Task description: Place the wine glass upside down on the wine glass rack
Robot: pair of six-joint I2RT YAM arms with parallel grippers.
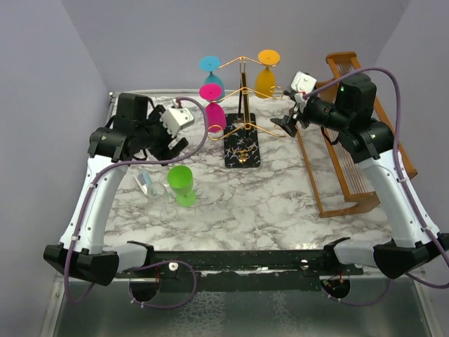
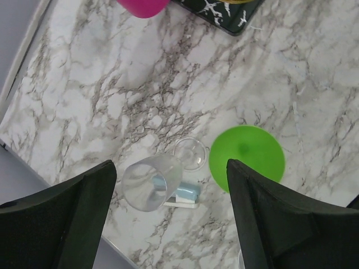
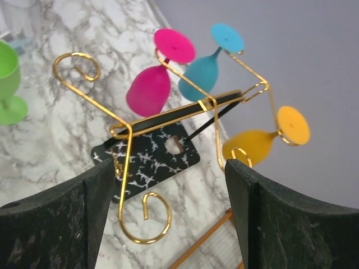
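Nearest me on the marble bench (image 1: 280,210), the green wine glass (image 1: 181,184) stands upright on its foot, not on any rack. Just beside it, on its left, stands a clear glass (image 2: 150,182). It is hard to read from above. The left wrist view shows its open mouth and a small clear ring beside it, with a pale blue piece (image 2: 188,193) half hidden under it. I cannot tell what that piece is.

The left gripper (image 2: 170,164) hangs over these 2 glasses with its jaws spread wide and nothing between them.

Farther back stands the wine glass rack (image 1: 242,147), gold wire on a black speckled base. 3 glasses hang upside down from its arms: a pink one (image 1: 215,116) lower on the left, a blue one (image 1: 209,64) above it and an orange one (image 1: 265,81) on the right. Several curled hooks carry nothing. The left wrist view cuts off the pink bowl and the base at its top edge.

The right gripper (image 3: 168,165) is raised just right of the rack, jaws parted and holding nothing. The green glass is clipped by the left edge of its view.

Behind that arm, a brown wooden slatted rack (image 1: 351,161) runs along the right side, partly hidden by it.
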